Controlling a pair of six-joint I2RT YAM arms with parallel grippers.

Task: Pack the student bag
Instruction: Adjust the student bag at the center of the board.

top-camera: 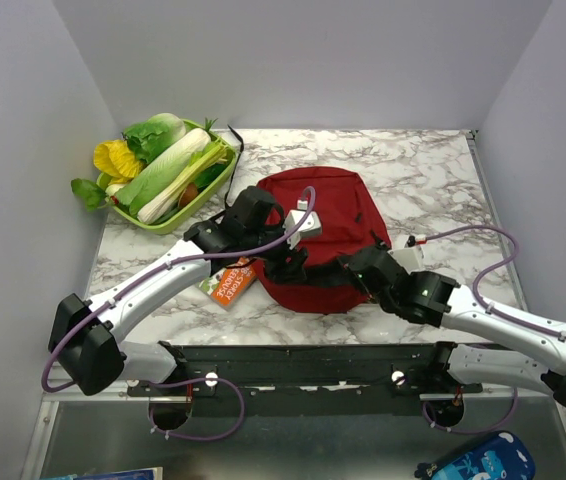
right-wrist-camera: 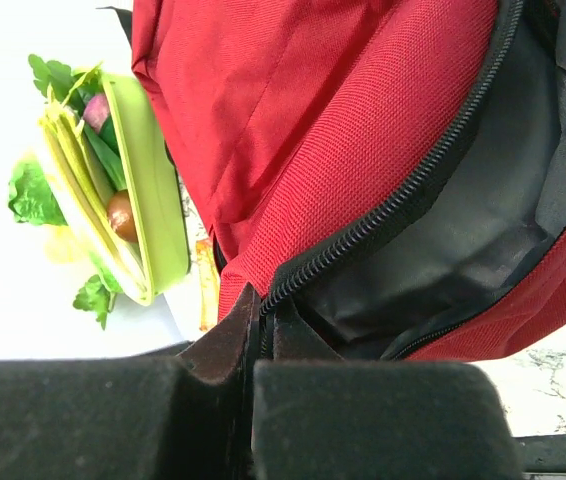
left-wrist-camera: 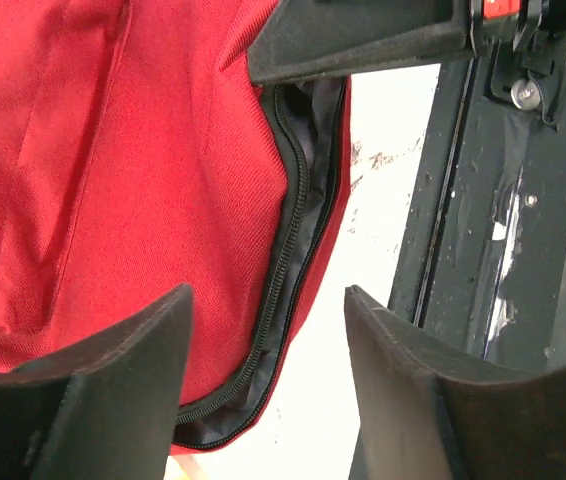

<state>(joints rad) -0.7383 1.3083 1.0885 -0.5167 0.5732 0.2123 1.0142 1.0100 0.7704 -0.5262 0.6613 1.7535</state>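
Top external shows the marble worktop (top-camera: 443, 190) with the student bag (top-camera: 328, 205) at its centre, its unzipped mouth facing six o'clock. A green vegetable basket (top-camera: 203, 200) sits at its ten o'clock and an orange book (top-camera: 231, 283) at eight. The right end effector (right-wrist-camera: 256, 312) pinches the zipper lip. The left end effector (left-wrist-camera: 268, 310) gapes empty. Packing looks barely begun, as the lining shows no contents.

A white, grey-veined marble-patterned surface (top-camera: 433, 170) sits enclosed by plain pale grey walls (top-camera: 303, 60) on three sides, evenly lit, a black rail (top-camera: 303, 362) along its near edge.
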